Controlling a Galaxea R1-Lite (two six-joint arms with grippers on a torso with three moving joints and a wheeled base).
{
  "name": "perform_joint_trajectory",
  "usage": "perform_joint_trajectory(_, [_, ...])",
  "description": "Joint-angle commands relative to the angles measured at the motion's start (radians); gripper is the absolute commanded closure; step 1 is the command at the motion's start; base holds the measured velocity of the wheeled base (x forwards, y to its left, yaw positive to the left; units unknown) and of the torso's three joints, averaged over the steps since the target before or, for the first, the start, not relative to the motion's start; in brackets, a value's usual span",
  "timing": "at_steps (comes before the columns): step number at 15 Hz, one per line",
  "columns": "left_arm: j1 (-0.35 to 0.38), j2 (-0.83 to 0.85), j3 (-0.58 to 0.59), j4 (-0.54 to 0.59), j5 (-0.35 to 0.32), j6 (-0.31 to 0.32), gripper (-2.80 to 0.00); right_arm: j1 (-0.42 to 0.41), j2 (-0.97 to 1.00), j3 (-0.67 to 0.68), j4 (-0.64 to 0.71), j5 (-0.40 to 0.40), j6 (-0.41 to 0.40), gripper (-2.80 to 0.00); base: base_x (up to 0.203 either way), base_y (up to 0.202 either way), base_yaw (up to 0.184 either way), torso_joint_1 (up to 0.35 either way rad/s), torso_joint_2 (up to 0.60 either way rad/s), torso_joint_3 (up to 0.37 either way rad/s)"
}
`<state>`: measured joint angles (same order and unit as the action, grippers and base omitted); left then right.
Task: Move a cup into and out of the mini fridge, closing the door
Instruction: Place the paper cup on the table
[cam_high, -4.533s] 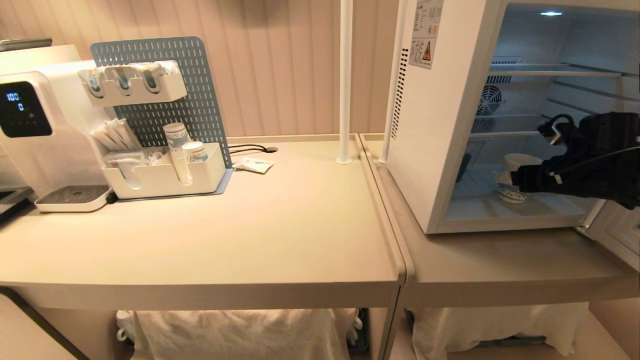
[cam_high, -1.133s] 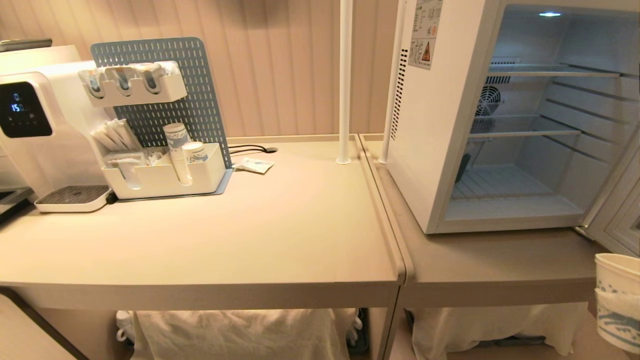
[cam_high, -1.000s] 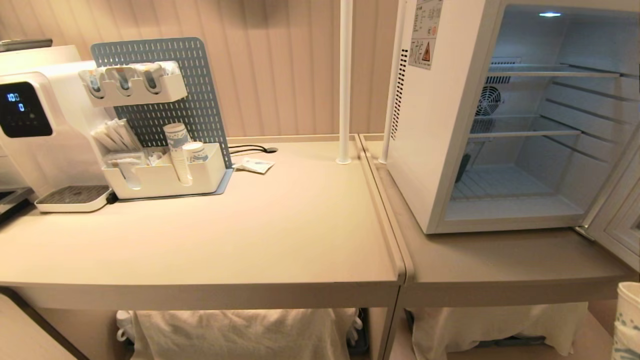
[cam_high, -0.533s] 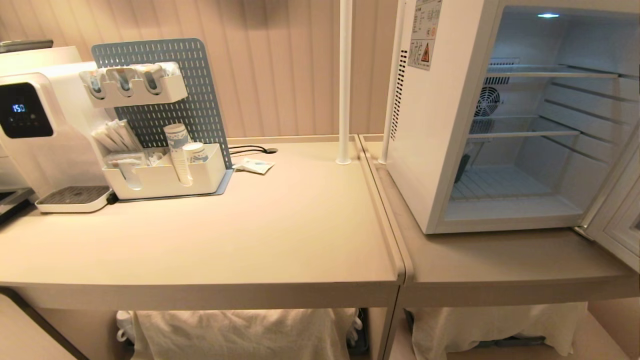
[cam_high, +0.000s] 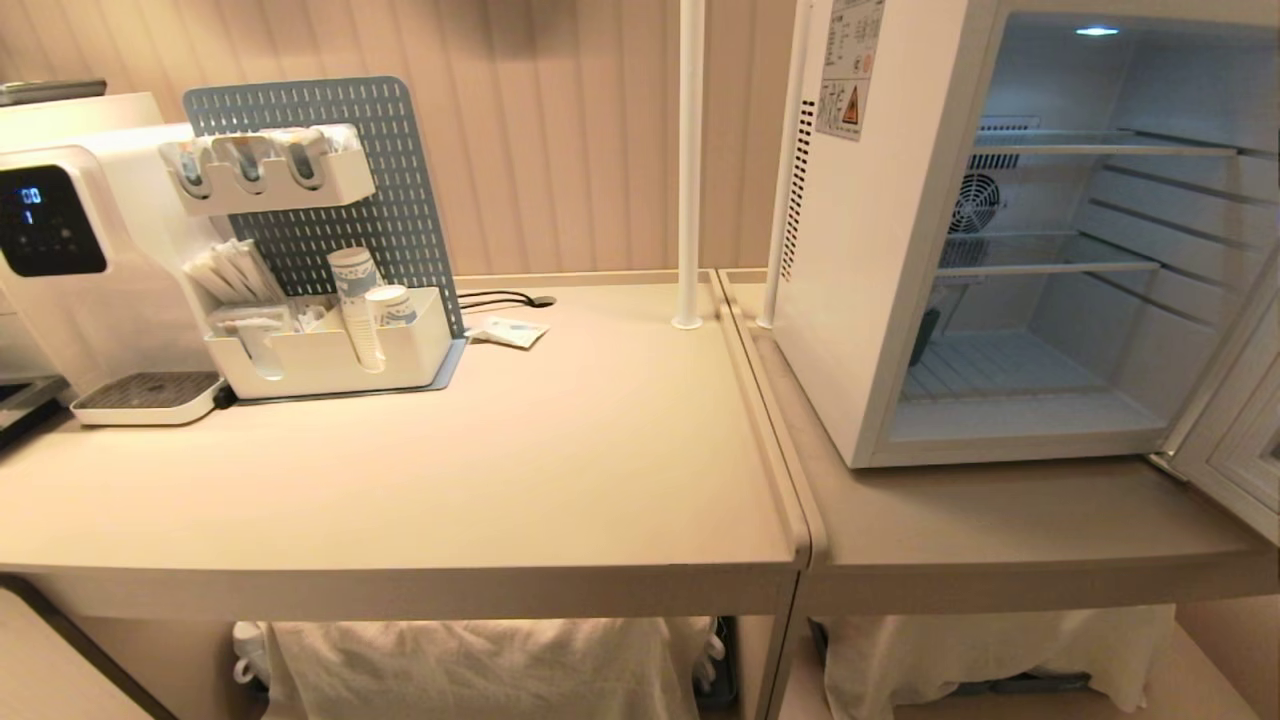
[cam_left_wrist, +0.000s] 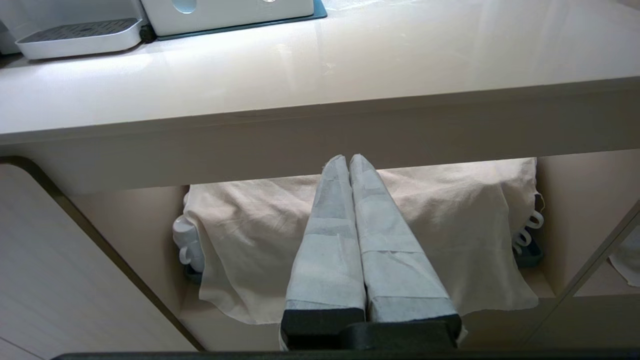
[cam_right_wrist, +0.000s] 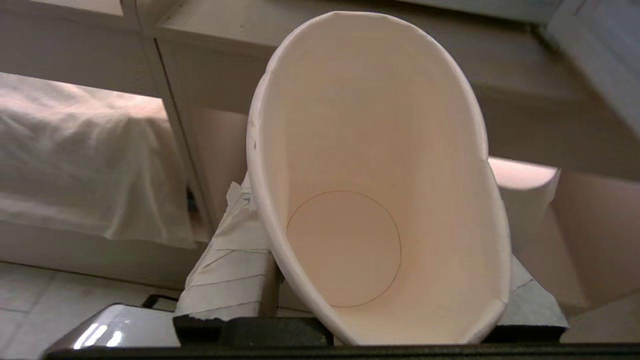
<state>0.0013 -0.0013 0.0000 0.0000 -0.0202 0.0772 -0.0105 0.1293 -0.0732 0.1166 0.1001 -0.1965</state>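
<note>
Between the right gripper's (cam_right_wrist: 380, 280) taped fingers (cam_right_wrist: 225, 270) sits the cup (cam_right_wrist: 370, 200), pinched at its lower wall, mouth tilted up toward the worktop (cam_right_wrist: 310, 30) edge above, so it hangs low, below the surface and out of the head camera's sight. Up on that worktop the mini fridge (cam_high: 870, 280) stands bare inside, its door (cam_high: 1235, 430) swung wide on the right (nearest this same arm). Parked in front of the worktop, the left gripper (cam_left_wrist: 348, 160) has fingers pressed together, holding nothing.

The cup (cam_right_wrist: 370, 190), lifted from the mini fridge (cam_high: 880, 260), now sits below the head view.
</note>
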Motion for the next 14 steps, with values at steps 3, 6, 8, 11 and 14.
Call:
perform_joint_trajectory(3, [0.0, 0.0, 0.0, -0.003, 0.003, -0.031, 0.0, 0.017, -0.129, -0.033, 0.101, -0.025, 0.035, 0.0, 0.0, 0.0, 0.0, 0.0, 0.0, 0.0])
perform_joint_trajectory(6, [0.0, 0.001, 0.0, -0.003, 0.005, -0.039, 0.0, 0.018, -0.129, -0.033, 0.1, -0.022, 0.028, 0.0, 0.0, 0.0, 0.0, 0.0, 0.0, 0.0])
perform_joint_trajectory(8, [0.0, 0.0, 0.0, -0.003, 0.005, -0.04, 0.0, 0.018, -0.129, -0.033, 0.095, -0.017, 0.028, 0.0, 0.0, 0.0, 0.0, 0.0, 0.0, 0.0])
perform_joint_trajectory(11, [0.0, 0.001, 0.0, 0.004, 0.007, -0.038, 0.0, 0.017, -0.129, -0.033, 0.098, -0.022, 0.028, 0.0, 0.0, 0.0, 0.0, 0.001, 0.0, 0.01])
perform_joint_trajectory(14, [0.0, 0.0, 0.0, 0.006, 0.006, 0.017, 0.0, 0.018, -0.129, -0.033, 0.095, -0.019, 0.029, 0.0, 0.0, 0.0, 0.0, 0.0, 0.0, 0.0])
